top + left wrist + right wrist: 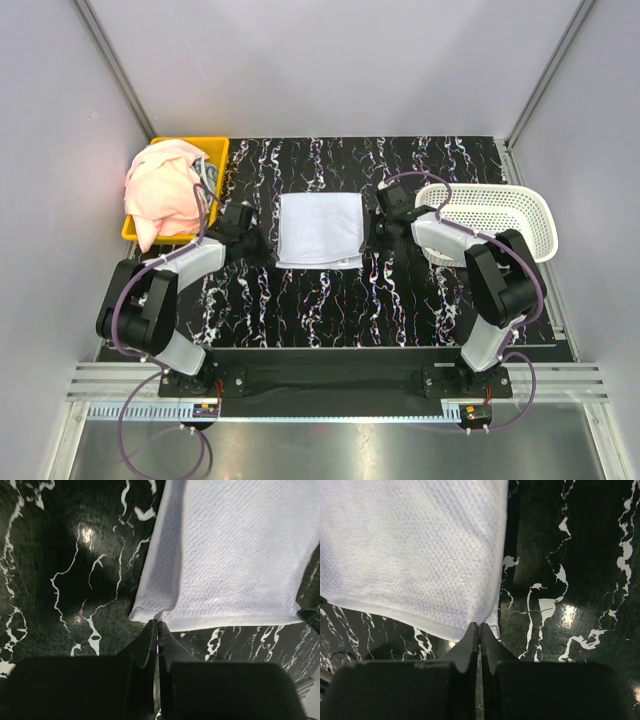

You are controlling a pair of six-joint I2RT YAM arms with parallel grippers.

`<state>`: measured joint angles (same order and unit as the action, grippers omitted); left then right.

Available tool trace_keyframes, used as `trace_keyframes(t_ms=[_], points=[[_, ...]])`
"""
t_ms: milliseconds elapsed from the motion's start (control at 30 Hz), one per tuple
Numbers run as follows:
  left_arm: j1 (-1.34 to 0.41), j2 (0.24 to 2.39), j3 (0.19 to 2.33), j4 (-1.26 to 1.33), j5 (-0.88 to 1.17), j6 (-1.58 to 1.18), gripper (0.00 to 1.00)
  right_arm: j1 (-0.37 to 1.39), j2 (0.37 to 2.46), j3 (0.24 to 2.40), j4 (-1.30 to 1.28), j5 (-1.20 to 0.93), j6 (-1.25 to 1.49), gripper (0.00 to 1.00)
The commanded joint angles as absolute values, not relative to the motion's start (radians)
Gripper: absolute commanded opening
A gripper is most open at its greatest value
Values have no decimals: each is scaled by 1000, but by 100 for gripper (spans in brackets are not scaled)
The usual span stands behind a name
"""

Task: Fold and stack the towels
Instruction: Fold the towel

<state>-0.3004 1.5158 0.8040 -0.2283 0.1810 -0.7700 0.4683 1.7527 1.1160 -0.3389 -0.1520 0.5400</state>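
Up close, the left gripper (157, 624) is pressing its fingers together, tips touching the white towel (230, 555) at a near corner. The right wrist view is showing the same: the right gripper (479, 626) fingers are pressing together at another corner.

From above, the towel is lying flat on the black table (330, 300) between both grippers. Only this view is showing pink towels (165, 190) in a yellow bin (218, 150) and a white basket (500, 215).
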Motion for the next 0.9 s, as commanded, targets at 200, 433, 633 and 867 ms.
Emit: trace_keyframes(t_ms=[200, 433, 633, 867], points=[[-321, 1555, 752, -137, 183, -781, 14, 482, 1750, 1043, -250, -186, 545, 22], [-321, 1494, 773, -193, 173, -762, 26, 483, 1698, 1003, -255, -209, 525, 30], [-318, 1427, 846, -287, 114, -724, 43, 483, 1647, 1043, -334, -111, 485, 37], [-302, 1634, 1139, -324, 26, -675, 49, 391, 1807, 1360, -396, -66, 446, 37]])
